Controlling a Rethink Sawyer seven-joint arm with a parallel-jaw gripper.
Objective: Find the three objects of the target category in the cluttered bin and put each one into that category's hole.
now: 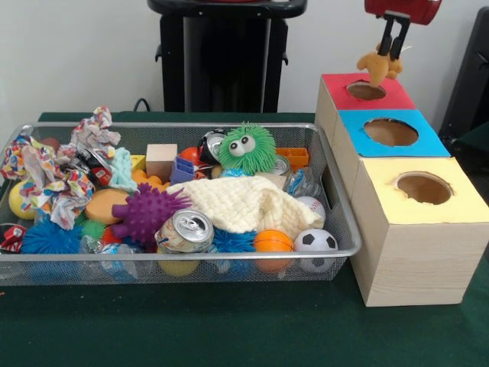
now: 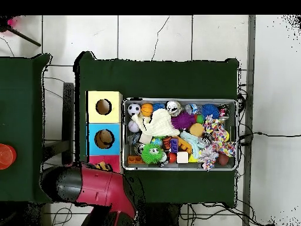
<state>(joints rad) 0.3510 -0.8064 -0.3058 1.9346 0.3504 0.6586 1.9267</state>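
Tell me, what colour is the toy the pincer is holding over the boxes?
Tan, a yellowish brown; the toy in the pincer shows best in the front view.

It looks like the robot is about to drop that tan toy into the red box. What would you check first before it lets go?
1. Toy held: the gripper is shut on the tan toy. Ok.
2. Toy over the hole: in the front view it hangs just above the red box's hole; the arm hides this spot from overhead. Cannot tell if centred.
3. Hole free: the red hole looks empty from the front. Ok.
4. Toy fits: it looks about as wide as the hole. Cannot tell.
5. Right hole for the category: the boxes carry no labels. Cannot tell.
6. Nothing dangling into the blue box's hole: the toy hangs clear of it. Ok.
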